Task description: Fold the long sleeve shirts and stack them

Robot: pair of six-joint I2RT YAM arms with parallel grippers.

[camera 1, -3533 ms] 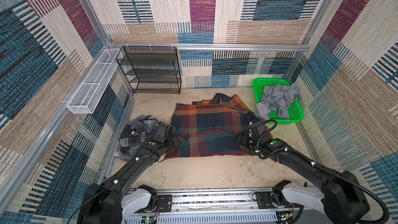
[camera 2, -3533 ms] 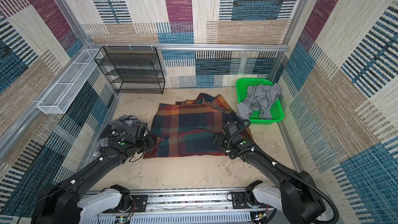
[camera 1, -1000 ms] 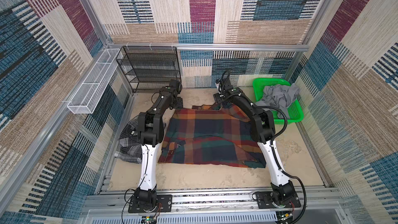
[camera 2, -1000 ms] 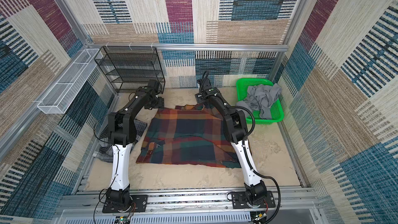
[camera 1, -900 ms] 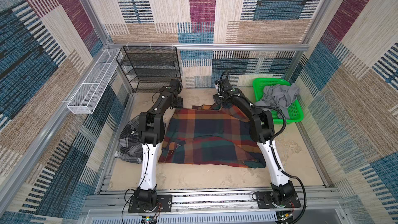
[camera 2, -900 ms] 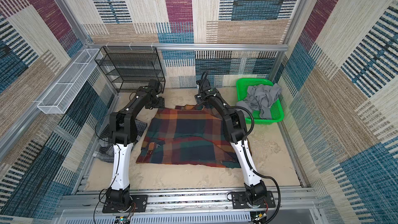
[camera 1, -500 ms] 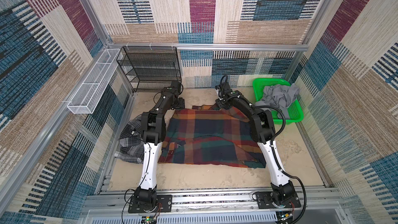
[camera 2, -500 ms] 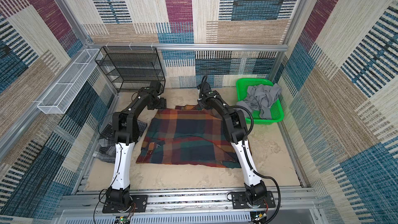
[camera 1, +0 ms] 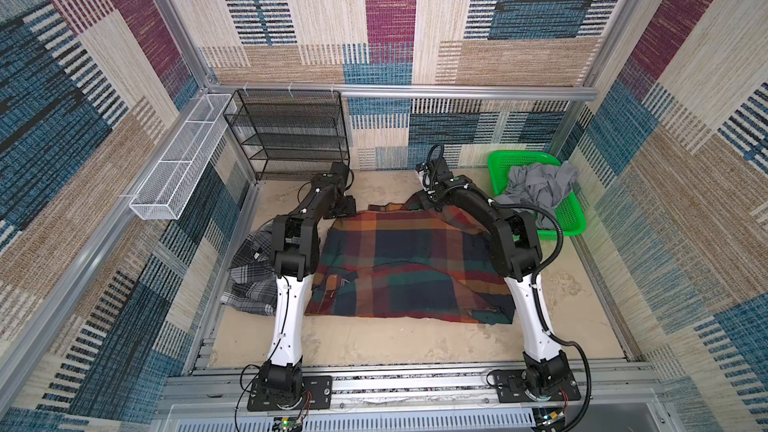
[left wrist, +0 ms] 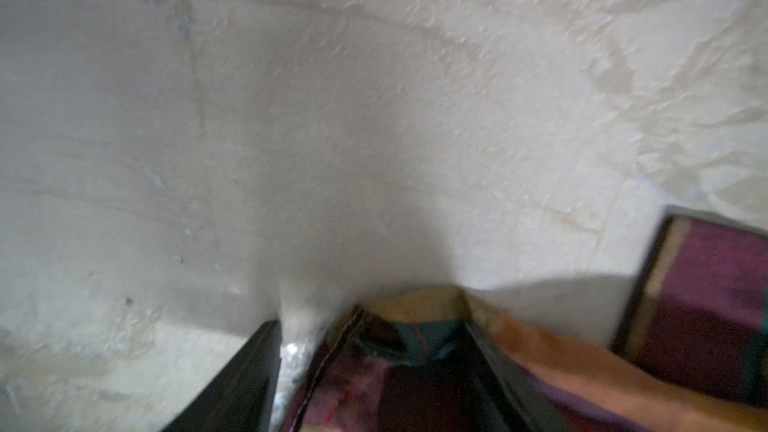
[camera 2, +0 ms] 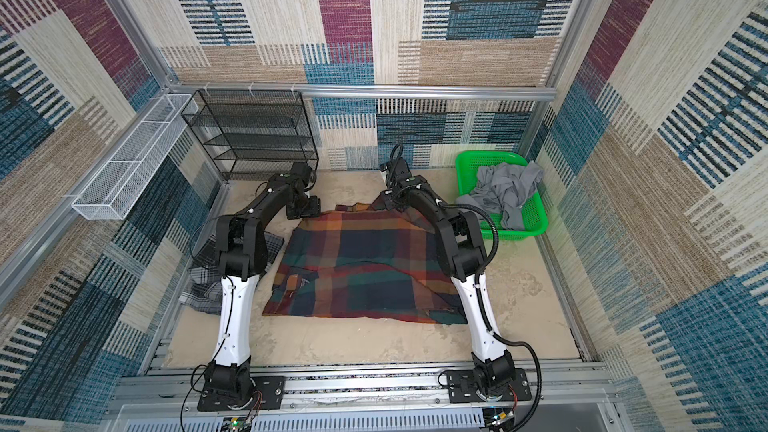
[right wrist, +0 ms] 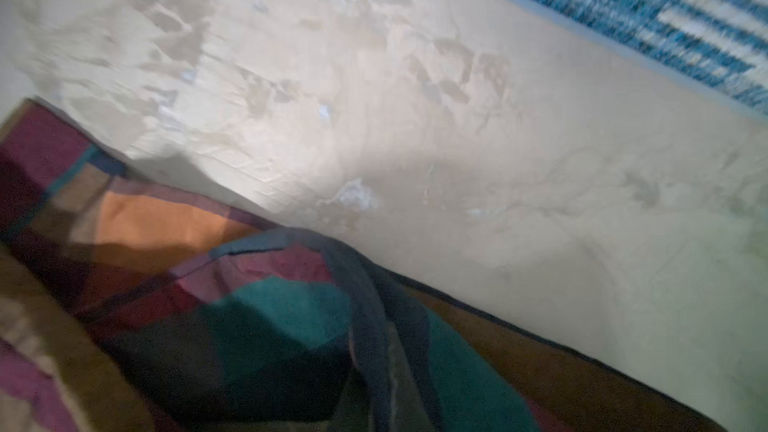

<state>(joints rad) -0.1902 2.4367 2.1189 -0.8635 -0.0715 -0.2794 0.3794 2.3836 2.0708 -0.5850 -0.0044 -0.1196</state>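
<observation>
Both grippers at the big plaid shirt's (camera 1: 407, 268) far edge
It lay spread mid-worktop (camera 1: 374, 342). The left gripper (left wrist: 370, 326), jaws apart, straddled its 11 o'clock corner; the right gripper (camera 1: 420, 204) was clamped on the 1 o'clock corner. Bare worktop at 12 and 6; grey plaid shirt (camera 1: 249, 276) crumpled at 9.

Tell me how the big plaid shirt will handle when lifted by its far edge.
Likely floppy: the big plaid shirt lies with wrinkles and a folded-over flap, so it should sag. Probably light: thin cloth. Its near edge may drag on the floor.
</observation>
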